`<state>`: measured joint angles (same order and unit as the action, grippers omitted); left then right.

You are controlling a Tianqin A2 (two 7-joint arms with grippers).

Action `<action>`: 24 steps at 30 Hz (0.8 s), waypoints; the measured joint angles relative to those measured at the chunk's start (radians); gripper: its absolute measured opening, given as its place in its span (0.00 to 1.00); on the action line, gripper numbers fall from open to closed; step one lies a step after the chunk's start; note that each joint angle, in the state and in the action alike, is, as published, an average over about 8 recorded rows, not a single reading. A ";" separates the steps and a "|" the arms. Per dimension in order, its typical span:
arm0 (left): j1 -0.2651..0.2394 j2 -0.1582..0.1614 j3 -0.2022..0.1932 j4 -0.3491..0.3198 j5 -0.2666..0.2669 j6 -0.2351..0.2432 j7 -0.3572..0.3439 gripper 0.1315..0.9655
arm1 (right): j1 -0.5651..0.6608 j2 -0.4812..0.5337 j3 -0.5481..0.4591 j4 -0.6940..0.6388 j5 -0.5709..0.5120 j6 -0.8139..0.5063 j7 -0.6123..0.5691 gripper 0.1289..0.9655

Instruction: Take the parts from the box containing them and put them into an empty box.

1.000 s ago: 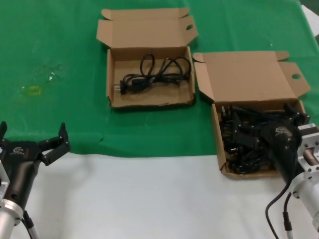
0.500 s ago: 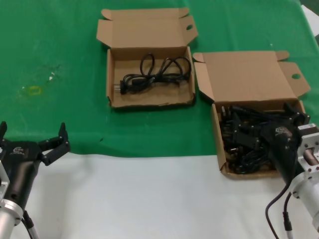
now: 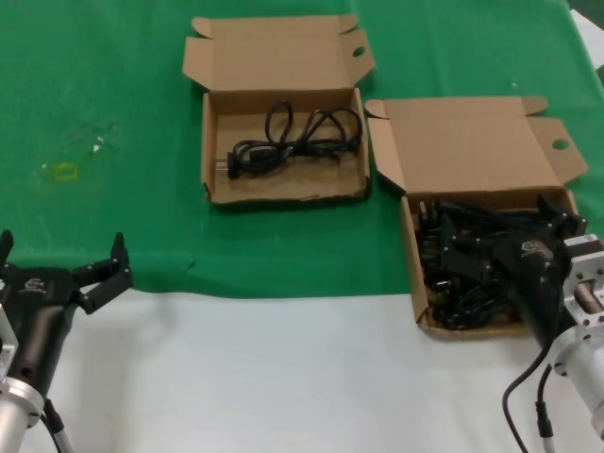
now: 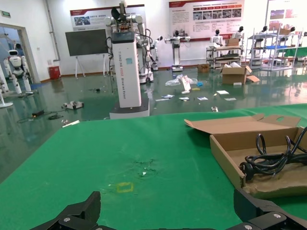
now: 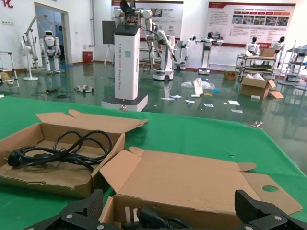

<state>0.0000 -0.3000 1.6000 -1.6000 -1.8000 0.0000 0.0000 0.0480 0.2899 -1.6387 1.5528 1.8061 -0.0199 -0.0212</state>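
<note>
- The green cloth (image 3: pixel 113 113) covers the far part of the table, and a white surface (image 3: pixel 283 377) takes the near part; the two open boxes sit on the green, the right one reaching over onto the white.
- The right arm reaches forward at the lower right of the head view, its forearm angled up and inward, and the right gripper (image 3: pixel 491 247) hangs above the far part of the full box. In the right wrist view its two black fingers (image 5: pixel 76 213) stand wide apart over the far part of that box, with black plugs and the box's far wall seen between them.
- The left arm waits at the lower left, over the edge where green meets white; the left gripper (image 3: pixel 74 274) points toward the far side with its fingers (image 4: pixel 79 213) spread wide and empty.
- Compared with the frames from a second and half a second ago, nothing has visibly shifted: both arms, both boxes and the cables lie just as they did.
- The larger box (image 3: pixel 422 311), at the right, has its lid folded back and a side flap with an oval hole; it holds a dense tangle of black cables (image 3: pixel 453 288) and plugs.
- The smaller box (image 3: pixel 283 193), farther off and toward the middle, is well apart from both grippers; its lid stands open, and one coiled black cable (image 3: pixel 293 142) lies inside, plug toward the left end.
</note>
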 joint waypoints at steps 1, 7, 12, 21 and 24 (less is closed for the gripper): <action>0.000 0.000 0.000 0.000 0.000 0.000 0.000 1.00 | 0.000 0.000 0.000 0.000 0.000 0.000 0.000 1.00; 0.000 0.000 0.000 0.000 0.000 0.000 0.000 1.00 | 0.000 0.000 0.000 0.000 0.000 0.000 0.000 1.00; 0.000 0.000 0.000 0.000 0.000 0.000 0.000 1.00 | 0.000 0.000 0.000 0.000 0.000 0.000 0.000 1.00; 0.000 0.000 0.000 0.000 0.000 0.000 0.000 1.00 | 0.000 0.000 0.000 0.000 0.000 0.000 0.000 1.00; 0.000 0.000 0.000 0.000 0.000 0.000 0.000 1.00 | 0.000 0.000 0.000 0.000 0.000 0.000 0.000 1.00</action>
<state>0.0000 -0.3000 1.6000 -1.6000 -1.8000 0.0000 0.0000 0.0480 0.2899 -1.6387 1.5528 1.8061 -0.0199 -0.0212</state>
